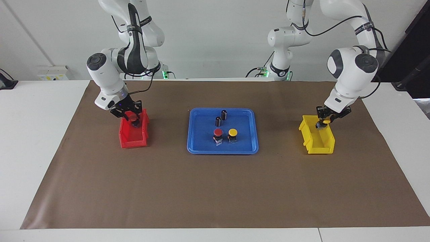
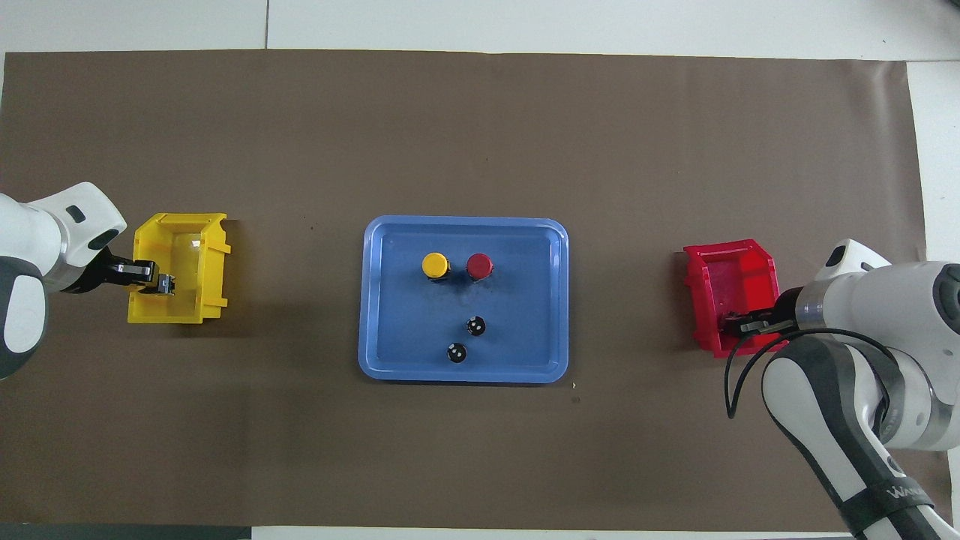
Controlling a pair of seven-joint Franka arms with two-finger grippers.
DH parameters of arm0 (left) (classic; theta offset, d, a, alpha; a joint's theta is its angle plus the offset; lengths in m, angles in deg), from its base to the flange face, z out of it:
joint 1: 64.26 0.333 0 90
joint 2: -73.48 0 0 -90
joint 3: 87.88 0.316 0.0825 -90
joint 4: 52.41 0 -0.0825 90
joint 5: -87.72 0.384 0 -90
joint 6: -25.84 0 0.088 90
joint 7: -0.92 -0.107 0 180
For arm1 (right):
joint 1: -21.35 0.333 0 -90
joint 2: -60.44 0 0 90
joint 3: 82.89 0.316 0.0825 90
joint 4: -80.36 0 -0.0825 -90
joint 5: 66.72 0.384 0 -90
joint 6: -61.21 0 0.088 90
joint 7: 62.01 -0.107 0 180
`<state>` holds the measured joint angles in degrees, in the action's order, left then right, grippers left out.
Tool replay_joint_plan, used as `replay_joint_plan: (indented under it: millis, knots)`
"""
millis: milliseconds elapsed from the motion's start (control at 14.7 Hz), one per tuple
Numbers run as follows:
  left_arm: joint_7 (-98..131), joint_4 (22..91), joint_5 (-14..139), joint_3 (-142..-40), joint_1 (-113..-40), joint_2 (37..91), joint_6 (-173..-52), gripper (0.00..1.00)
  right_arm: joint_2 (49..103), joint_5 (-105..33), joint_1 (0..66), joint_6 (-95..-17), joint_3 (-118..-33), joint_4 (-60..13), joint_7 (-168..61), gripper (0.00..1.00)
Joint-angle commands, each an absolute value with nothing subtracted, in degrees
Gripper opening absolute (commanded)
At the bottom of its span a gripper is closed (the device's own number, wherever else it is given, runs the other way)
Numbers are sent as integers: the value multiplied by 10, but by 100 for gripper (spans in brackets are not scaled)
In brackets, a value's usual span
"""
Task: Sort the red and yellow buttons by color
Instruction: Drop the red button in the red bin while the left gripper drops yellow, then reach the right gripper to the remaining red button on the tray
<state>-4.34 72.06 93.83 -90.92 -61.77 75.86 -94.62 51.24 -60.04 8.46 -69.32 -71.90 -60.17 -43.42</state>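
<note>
Two cylinders [image 1: 221, 118] robot-side of buttons [image 1: 225, 135]

Few letters can be read. On a black band around the right arm [image 2: 885, 495], in the overhead view, white letters "WAN" are seen before the band curves out of sight. White print on black bands of both arms in the facing view cannot be read.
</note>
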Motion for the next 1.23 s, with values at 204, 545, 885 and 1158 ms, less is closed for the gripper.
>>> replay_joint_plan:
  millis: [204, 545, 885, 1158]
  knots:
    - [-10, 778, 954, -910, -622, 765, -1032, 1, 513, -585, 84, -646, -715, -547, -415, 55]
    - [7, 790, 954, -910, -631, 754, -1050, 1, 578, -605, 138, -526, -709, -386, -529, 63]
    - [7, 801, 954, -910, -631, 756, -1057, 27, 627, -622, 242, -511, -709, -279, -709, 67]
    - [6, 797, 953, -910, -630, 755, -1053, 47, 727, -665, 331, -464, -709, -121, -868, 69]
